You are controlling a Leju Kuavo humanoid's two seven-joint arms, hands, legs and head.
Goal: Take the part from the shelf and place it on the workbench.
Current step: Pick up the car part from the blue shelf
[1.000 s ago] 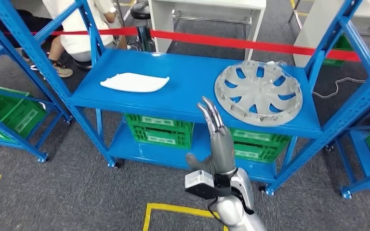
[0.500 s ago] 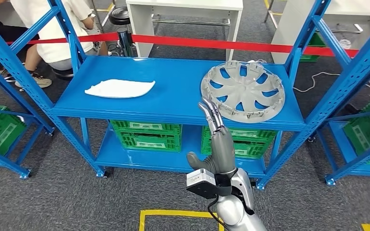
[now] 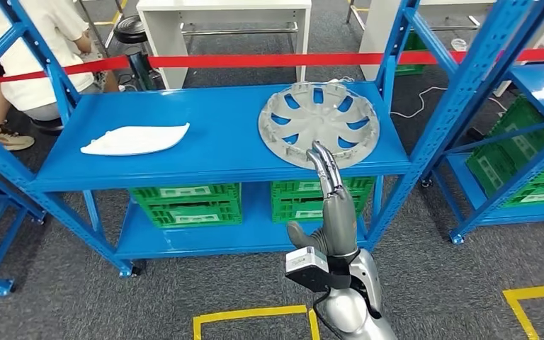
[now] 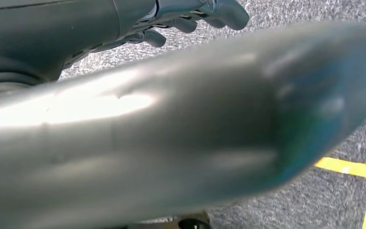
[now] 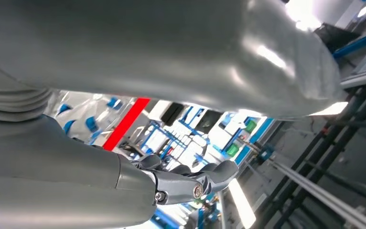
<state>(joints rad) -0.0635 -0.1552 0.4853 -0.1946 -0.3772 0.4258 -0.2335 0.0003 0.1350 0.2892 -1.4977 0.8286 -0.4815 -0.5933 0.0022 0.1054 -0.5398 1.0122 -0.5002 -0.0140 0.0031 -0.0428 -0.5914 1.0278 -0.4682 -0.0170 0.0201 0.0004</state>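
Raised in front of the shelf (image 3: pixel 205 152), right hand (image 3: pixel 333 212) with fingers straight, holding nothing, tips at six o'clock of the wheel cover (image 3: pixel 318 123), ready to reach; lying flat up top for grabbing; left hand (image 4: pixel 200 14) with fingers extended, grip unclear.

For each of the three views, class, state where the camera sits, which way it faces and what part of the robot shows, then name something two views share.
Head view: high on the body, facing forward and down at the blue shelf holding the hubcap and a white part; the raised right robot hand shows.
Left wrist view: behind the left robot hand, facing the grey floor.
Right wrist view: behind the right robot hand, facing the shelving.
Shared: the red tape shows in head and right wrist views.
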